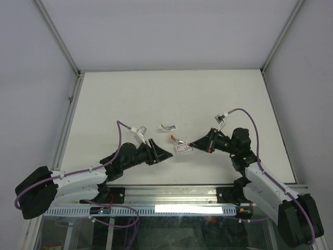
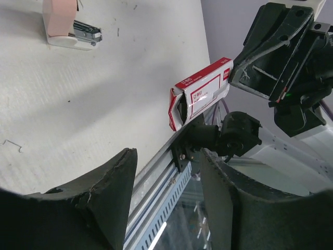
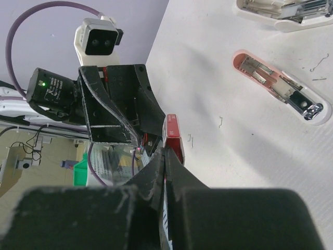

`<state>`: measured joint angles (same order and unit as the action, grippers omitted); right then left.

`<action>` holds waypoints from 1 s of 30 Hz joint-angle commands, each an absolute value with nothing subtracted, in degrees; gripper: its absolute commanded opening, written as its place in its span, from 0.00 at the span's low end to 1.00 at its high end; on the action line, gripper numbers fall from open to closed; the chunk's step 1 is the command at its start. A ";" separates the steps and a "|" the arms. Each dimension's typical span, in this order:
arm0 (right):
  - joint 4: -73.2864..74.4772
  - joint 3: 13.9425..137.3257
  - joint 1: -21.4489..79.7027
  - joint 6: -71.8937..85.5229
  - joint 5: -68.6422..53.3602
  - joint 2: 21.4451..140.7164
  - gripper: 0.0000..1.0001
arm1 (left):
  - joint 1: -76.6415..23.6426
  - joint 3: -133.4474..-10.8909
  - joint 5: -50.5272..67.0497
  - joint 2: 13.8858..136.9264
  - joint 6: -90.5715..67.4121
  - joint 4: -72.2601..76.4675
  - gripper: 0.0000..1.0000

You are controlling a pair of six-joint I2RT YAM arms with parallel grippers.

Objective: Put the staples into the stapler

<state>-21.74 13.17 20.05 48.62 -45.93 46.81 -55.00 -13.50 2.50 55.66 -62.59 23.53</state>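
My right gripper (image 1: 194, 143) is shut on one end of the small red staple box (image 1: 183, 149) with a white label and holds it off the table. In the left wrist view the box (image 2: 200, 94) has its near end open; the staple strips are hidden inside. In the right wrist view my fingertips (image 3: 165, 153) pinch the box (image 3: 173, 136) edge-on. My left gripper (image 1: 165, 151) is open and empty, facing the box's open end a short way off. The pink stapler (image 1: 177, 139) lies open on the table beyond the box, and shows in the right wrist view (image 3: 281, 86).
A second, white stapler (image 1: 167, 127) lies open farther back, and shows in the right wrist view (image 3: 283, 13). A few loose bent staples (image 3: 190, 138) lie on the white table. The table's metal front rail (image 1: 171, 192) runs just below the grippers.
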 commanded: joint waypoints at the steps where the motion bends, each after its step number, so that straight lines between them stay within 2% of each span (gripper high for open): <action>1: -27.28 13.21 19.78 49.83 -49.14 46.36 0.00 | -54.28 -13.75 5.01 57.21 -65.14 32.06 0.51; 12: -29.66 13.47 19.78 51.25 -53.33 46.96 0.00 | -53.64 -14.93 5.67 59.53 -65.40 33.22 0.43; 30: -30.77 13.15 19.80 51.68 -55.13 47.86 0.00 | -53.63 -17.04 8.41 63.62 -64.60 35.77 0.40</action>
